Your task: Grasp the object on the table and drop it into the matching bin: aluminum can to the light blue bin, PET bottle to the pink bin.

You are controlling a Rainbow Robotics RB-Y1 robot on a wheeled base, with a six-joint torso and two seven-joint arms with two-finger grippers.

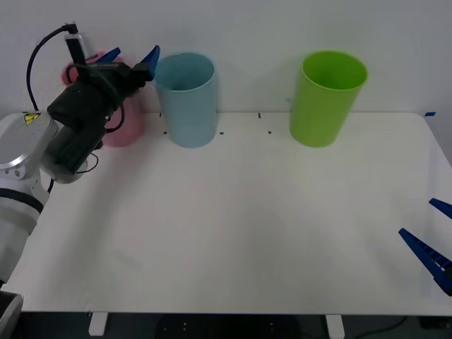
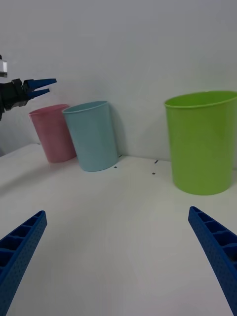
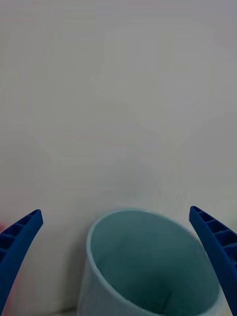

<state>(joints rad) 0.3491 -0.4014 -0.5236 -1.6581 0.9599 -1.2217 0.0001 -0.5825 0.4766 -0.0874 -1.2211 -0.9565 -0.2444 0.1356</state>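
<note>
My left gripper (image 1: 134,56) hangs open and holds nothing, raised at the back left, just left of the light blue bin's (image 1: 187,106) rim and above the pink bin (image 1: 127,127). The left wrist view looks down into the light blue bin (image 3: 148,266) between the spread fingers (image 3: 19,242). My right gripper (image 1: 418,217) is open and raised over the table (image 1: 233,226) at the front right. From there the light blue bin (image 2: 94,140), the pink bin (image 2: 52,133) and the left gripper (image 2: 42,86) show far off. The aluminum can and the PET bottle are out of view.
A lime green bin (image 1: 325,102) stands at the back, right of centre, also seen from the right wrist as the lime green bin (image 2: 202,143). All three bins line the table's far edge against a white wall. Small black marks dot the tabletop near the bins.
</note>
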